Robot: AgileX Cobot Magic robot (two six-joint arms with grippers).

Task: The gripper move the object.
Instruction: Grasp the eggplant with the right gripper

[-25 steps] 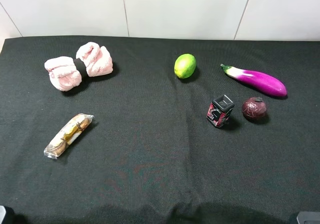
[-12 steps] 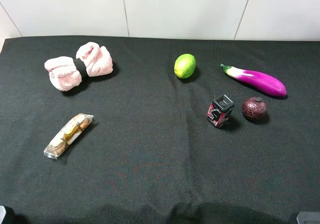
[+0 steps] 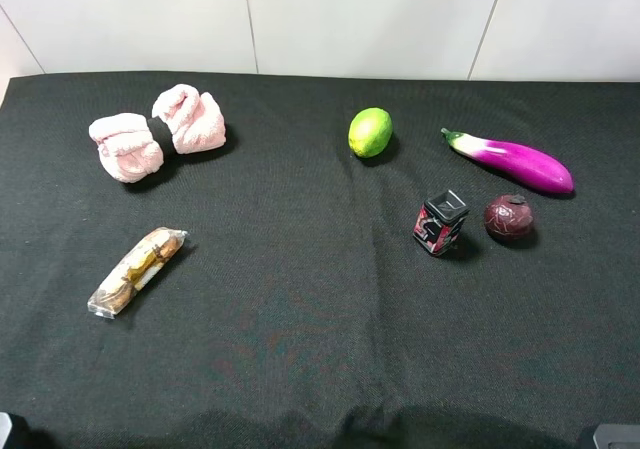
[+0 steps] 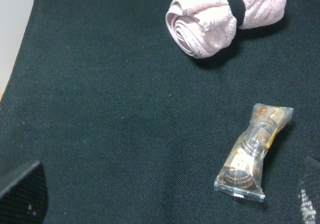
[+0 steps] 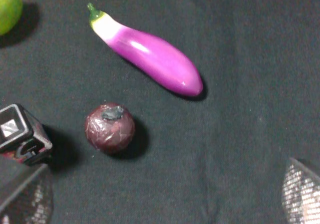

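Observation:
The object, a long glossy magenta eggplant (image 3: 515, 160) with a whitish neck and green stem, lies at the table's far right; the right wrist view shows the eggplant (image 5: 150, 55) too. My right gripper (image 5: 162, 201) hovers above and short of it, open, with only its fingertips (image 5: 22, 196) showing at the picture's edges and nothing between them. My left gripper (image 4: 165, 204) is open as well, over the left side of the table near a wrapped snack (image 4: 254, 151). Neither gripper touches anything.
A dark maroon round fruit (image 3: 508, 217) and a small black-and-red box (image 3: 440, 222) sit just in front of the eggplant. A green lime (image 3: 370, 132) lies to its left. A pink rolled towel (image 3: 158, 133) and the wrapped snack (image 3: 137, 270) lie on the left of the black cloth (image 3: 300, 319).

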